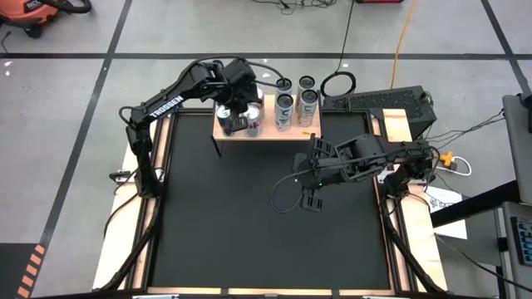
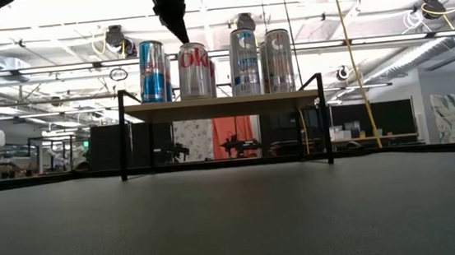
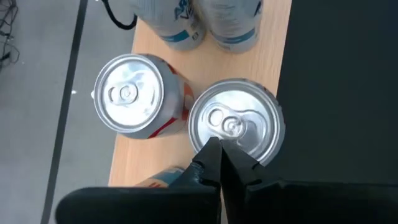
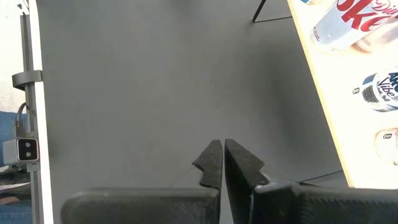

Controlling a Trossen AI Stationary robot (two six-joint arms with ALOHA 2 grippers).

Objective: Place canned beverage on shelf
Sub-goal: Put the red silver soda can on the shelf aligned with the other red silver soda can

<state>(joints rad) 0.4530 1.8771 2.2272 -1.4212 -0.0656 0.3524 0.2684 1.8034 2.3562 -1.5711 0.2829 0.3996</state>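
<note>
The shelf (image 1: 278,134) with its pale wood top (image 2: 226,105) and black legs stands at the mat's far edge. Several cans stand upright on it: a blue one (image 2: 152,72), a Diet Coke can (image 2: 195,71) and two silver ones (image 2: 245,62). My left gripper (image 3: 221,146) is shut and points down over the top of the Diet Coke can (image 3: 236,124), at its rim. It also shows in the high view (image 1: 238,106). My right gripper (image 1: 309,199) is shut and empty over the black mat, on the near side of the shelf's right end. My left gripper's shut fingertips (image 2: 182,37) come from above, slanting, and stand at the left part of the Diet Coke can's top rim (image 2: 185,45). I cannot tell whether they touch it. The can stands upright on the shelf.
A can with a red side (image 3: 127,93) stands close beside the Diet Coke can. More cans (image 1: 307,82) stand at the shelf's far side. A black box (image 1: 382,104) and cables lie at the far right. The black mat (image 1: 249,224) lies open on the shelf's near side.
</note>
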